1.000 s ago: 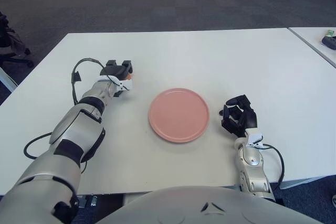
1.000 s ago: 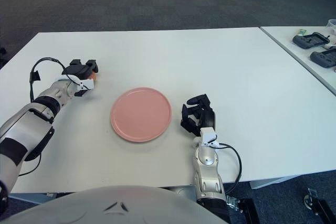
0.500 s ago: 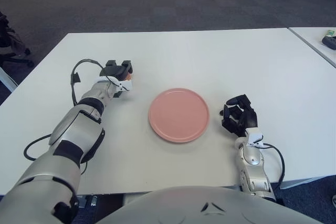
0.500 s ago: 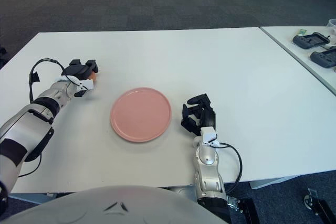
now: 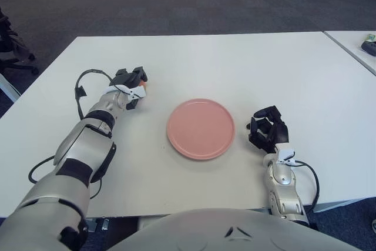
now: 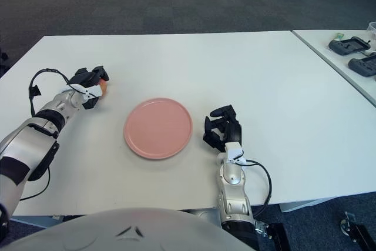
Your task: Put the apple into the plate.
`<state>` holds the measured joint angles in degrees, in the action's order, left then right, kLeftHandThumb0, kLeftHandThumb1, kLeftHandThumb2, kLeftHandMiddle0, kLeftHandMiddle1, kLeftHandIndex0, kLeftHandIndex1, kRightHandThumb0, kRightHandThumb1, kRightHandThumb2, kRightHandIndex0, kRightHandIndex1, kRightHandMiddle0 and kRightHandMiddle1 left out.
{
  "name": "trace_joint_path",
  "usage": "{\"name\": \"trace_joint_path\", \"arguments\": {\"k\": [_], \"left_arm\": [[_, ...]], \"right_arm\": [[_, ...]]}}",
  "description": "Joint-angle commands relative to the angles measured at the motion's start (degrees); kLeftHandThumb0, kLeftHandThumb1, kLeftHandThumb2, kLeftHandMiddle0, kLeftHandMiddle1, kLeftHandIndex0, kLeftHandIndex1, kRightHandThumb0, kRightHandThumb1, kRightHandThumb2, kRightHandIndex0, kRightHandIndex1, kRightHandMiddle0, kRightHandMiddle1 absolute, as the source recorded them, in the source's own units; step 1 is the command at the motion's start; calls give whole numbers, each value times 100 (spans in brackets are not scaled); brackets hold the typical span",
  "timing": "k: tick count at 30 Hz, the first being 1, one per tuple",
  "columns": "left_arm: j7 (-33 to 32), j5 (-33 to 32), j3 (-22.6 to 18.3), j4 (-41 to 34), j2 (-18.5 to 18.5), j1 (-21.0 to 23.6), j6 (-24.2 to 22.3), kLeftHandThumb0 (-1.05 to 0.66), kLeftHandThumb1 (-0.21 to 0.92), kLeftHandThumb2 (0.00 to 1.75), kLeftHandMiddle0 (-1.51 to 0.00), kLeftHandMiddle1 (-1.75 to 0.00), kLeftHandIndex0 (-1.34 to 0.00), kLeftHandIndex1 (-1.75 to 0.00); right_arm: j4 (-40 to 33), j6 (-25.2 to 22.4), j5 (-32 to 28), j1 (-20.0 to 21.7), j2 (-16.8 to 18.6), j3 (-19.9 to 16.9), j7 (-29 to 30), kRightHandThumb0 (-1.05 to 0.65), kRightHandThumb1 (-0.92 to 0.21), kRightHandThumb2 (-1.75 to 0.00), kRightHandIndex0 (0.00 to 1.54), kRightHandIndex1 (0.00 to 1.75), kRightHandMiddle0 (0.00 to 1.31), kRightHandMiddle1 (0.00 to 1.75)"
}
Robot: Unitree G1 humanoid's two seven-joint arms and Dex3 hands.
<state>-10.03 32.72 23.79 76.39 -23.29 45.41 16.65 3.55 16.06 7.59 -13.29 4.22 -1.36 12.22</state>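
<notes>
Closing my left hand (image 5: 130,80) round the apple (image 6: 103,85), I seem to have it gripped, though only an orange sliver shows between my fingers. It sits left of the plate (image 5: 200,128), not in it yet. My right hand (image 5: 267,129) waits, curled, right of the plate.

I see silver-grey arm shells with black bands at the joints. My left hand (image 5: 130,80) and right hand (image 5: 268,130) have black fingers on white wrist pieces. A thin black cable (image 5: 82,86) loops off the left forearm, another (image 5: 310,174) off the right. The torso (image 5: 229,230) is smooth grey.
</notes>
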Motion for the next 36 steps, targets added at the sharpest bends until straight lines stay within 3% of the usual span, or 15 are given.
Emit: {"name": "trace_joint_path", "arguments": {"k": [1,15,36], "left_arm": [[363,-170,-135,-3,63,-175,57,0,0,164,-89,-162,-61,-175],[665,-568,-513,-220,53,-121,188,0,0,163,-91,-159,-62,-175],[724,-474,-476,-860,-207,-241,993,0,-1,164,-91,-160,-63,-175]], "right_arm": [[31,-124,28,47,-9,-25,44,-39,-64,-92,62,135,36,175],[65,-33,24,58,-5,1,66,-39,-63,-92,62,136,37,175],[125,-7,-69,86,25,17,29,-39,-64,-92,63,138,37,175]]}}
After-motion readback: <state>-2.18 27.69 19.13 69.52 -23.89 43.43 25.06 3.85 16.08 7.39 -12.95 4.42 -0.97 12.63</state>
